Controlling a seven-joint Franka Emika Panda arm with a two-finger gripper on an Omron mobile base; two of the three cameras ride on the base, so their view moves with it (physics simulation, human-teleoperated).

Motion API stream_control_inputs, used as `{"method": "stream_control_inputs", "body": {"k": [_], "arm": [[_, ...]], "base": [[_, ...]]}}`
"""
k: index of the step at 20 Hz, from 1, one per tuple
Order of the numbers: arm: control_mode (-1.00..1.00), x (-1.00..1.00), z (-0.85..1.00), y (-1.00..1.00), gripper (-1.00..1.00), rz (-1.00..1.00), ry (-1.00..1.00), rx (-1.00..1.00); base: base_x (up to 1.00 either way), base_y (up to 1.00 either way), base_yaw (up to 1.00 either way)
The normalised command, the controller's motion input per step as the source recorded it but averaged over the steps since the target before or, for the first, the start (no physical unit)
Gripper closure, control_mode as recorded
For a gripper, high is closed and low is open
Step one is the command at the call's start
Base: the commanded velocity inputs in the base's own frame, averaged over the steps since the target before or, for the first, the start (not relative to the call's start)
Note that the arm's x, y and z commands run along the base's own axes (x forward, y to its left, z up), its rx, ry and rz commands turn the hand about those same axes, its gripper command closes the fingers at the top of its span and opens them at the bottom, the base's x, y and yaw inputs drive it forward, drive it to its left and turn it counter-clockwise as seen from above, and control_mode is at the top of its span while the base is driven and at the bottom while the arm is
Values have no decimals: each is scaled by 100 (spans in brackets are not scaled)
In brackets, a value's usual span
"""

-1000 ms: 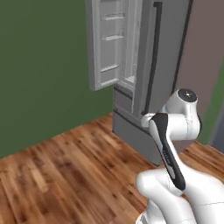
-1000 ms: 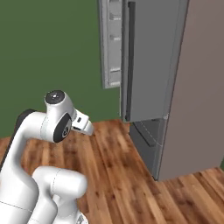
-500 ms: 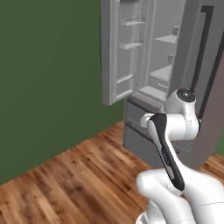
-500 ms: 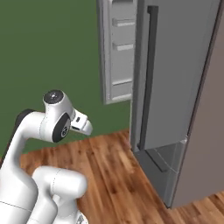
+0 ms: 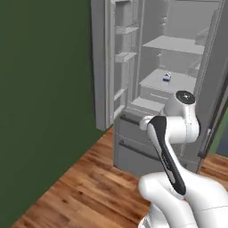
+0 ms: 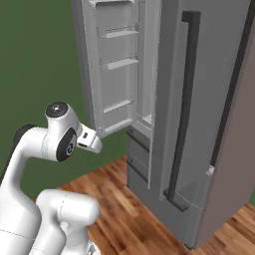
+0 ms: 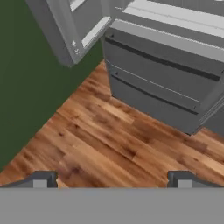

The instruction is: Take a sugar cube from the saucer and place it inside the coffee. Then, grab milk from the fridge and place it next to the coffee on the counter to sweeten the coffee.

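The fridge fills the upper right of the left base view, and its left door stands open toward the upper centre of the frame, so that the pale shelves inside can be seen. Below the shelves are the grey freezer drawers, which cross the upper right of the hand view above the wooden floor. The milk is a very small white carton with a blue mark, standing on a middle shelf in the upper right of the left base view, well apart from the arm. The gripper is open wide and holds nothing; its two tips rise at the bottom of the hand view and point down at the floor, not at the shelf. I judge that the reach for the milk is not yet begun. The risk is that the arm hits the open door or a shelf edge while lifting, because the carton sits deep and is small; a wide gripper may also push it over instead of closing around it.
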Motion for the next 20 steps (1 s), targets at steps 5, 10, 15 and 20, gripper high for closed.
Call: {"method": "stream_control_inputs", "body": {"k": [5, 10, 15, 20], "arm": [[100, 0, 0, 0, -100, 0, 0, 0], [100, 0, 0, 0, -100, 0, 0, 0], [100, 0, 0, 0, -100, 0, 0, 0], [100, 0, 0, 0, -100, 0, 0, 0]], "base": [[100, 37, -51], [79, 9, -56], [47, 1, -53], [33, 37, -36]]}}
